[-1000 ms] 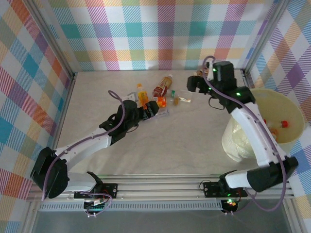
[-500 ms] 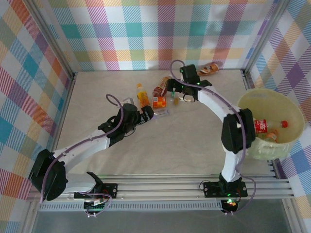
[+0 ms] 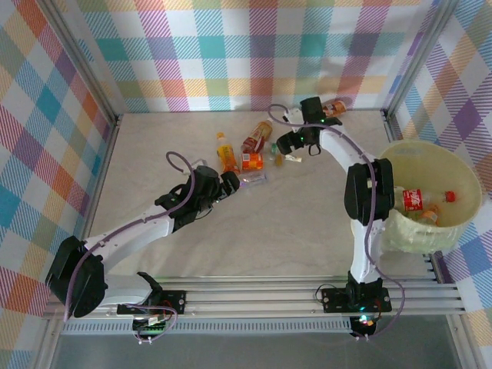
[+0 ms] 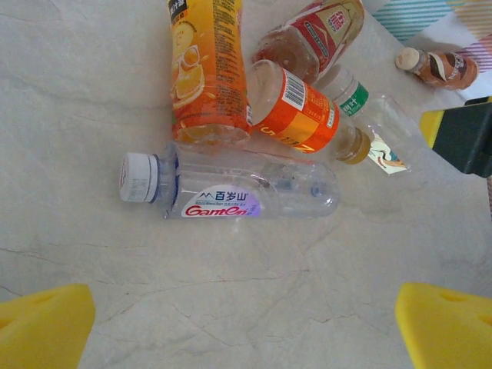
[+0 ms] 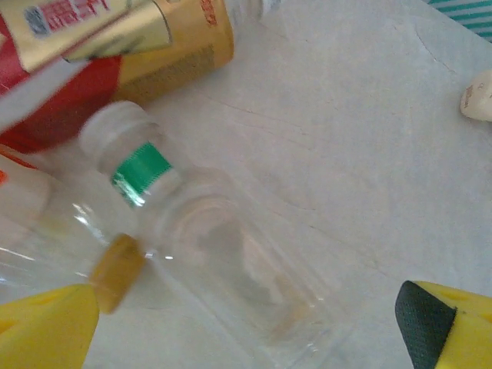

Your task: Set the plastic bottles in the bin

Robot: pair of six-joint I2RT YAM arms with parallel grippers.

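The table point(image 3: 300, 223) is a pale, matte slab with faint marble-like veins. Checked cloth walls point(image 3: 254, 54) in pastel colours stand around it.

At the right edge stands the bin point(image 3: 450, 163), a wide round tub of smooth cream plastic. A red-labelled bottle point(image 3: 413, 200) and an orange one lie inside it.

The other plastic bottles point(image 3: 254, 154) lie on their sides in a loose cluster at the far middle of the table:
- Clear bottle point(image 4: 246, 192): a ribbed cylinder with a white cap and a white-and-violet label, nearest the arms.
- Orange juice bottle point(image 4: 207, 69): glossy, touching the clear bottle's far side.
- Orange-labelled bottle point(image 4: 296, 108): it has an amber cap and lies beside the juice bottle.
- Brown tea bottle point(image 4: 315, 34): it has a red and gold label and lies farther back.
- Green-banded bottle point(image 5: 223, 261): thin, see-through and squarish, just right of the others.
- Small brown bottle point(image 3: 333, 108): it lies alone by the far wall.

The left gripper point(image 4: 246, 330) has its yellow fingers spread wide. It hangs just near of the clear bottle and holds nothing.

The right gripper point(image 5: 246, 330) is also spread wide, low over the green-banded bottle. That bottle's base lies between the fingertips, but I cannot tell whether they touch it.
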